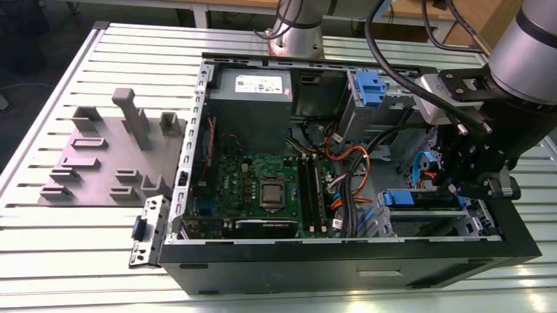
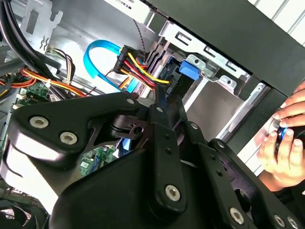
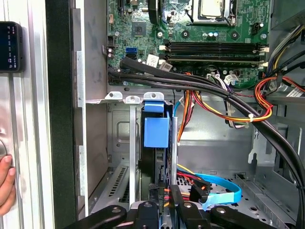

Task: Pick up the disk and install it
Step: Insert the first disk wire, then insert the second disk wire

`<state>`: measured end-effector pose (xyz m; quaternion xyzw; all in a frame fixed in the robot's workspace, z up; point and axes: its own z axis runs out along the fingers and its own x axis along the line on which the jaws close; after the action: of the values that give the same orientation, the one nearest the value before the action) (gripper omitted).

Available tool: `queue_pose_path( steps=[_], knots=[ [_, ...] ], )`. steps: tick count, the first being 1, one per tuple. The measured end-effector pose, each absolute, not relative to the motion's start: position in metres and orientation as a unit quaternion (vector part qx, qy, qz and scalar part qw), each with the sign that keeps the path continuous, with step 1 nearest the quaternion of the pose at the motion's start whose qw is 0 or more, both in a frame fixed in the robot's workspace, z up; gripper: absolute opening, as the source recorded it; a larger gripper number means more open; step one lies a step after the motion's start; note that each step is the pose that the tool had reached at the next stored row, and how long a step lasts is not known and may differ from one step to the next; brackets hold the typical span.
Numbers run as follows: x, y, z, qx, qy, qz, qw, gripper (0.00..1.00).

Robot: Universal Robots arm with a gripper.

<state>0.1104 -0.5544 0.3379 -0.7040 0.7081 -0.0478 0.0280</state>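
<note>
Edgewise in its bay, the disk (image 3: 156, 132) sits just beyond the pincer (image 3: 164, 206), grip unclear.

- A ribbed aluminium bench (image 1: 52, 235) of long parallel slats carries the scene.
- A grey moulded fixture plate (image 1: 109, 160) lies on it toward the exterior view's left.
- Dark floor (image 1: 35, 59) lies beyond, with pale wooden furniture (image 1: 235, 6) behind.
</note>
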Motion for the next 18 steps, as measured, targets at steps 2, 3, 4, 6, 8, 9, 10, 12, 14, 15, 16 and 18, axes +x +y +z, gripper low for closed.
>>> queue_pose_path(
  steps=[2, 3, 4, 6, 8, 9, 10, 12, 14, 15, 16, 18],
  knots=[
    [0.1104, -0.5544, 0.3379, -0.704, 0.708, -0.048, 0.028, 0.16],
    [0.1104, -0.5544, 0.3379, -0.704, 0.708, -0.048, 0.028, 0.16],
    [0.1104, -0.5544, 0.3379, -0.704, 0.708, -0.048, 0.028, 0.11],
    [0.1104, -0.5544, 0.3379, -0.704, 0.708, -0.048, 0.028, 0.11],
    [0.1104, -0.5544, 0.3379, -0.704, 0.708, -0.048, 0.028, 0.11],
    [0.1104, -0.5544, 0.3379, -0.704, 0.708, -0.048, 0.028, 0.11],
    [0.1104, -0.5544, 0.3379, -0.704, 0.708, -0.048, 0.028, 0.11],
    [0.1104, -0.5544, 0.3379, -0.704, 0.708, -0.048, 0.028, 0.11],
    [0.1104, -0.5544, 0.3379, -0.704, 0.708, -0.048, 0.028, 0.11],
    [0.1104, -0.5544, 0.3379, -0.704, 0.708, -0.048, 0.028, 0.11],
    [0.1104, -0.5544, 0.3379, -0.704, 0.708, -0.047, 0.028, 0.11],
    [0.1104, -0.5544, 0.3379, -0.704, 0.708, -0.048, 0.028, 0.11]
  ],
)
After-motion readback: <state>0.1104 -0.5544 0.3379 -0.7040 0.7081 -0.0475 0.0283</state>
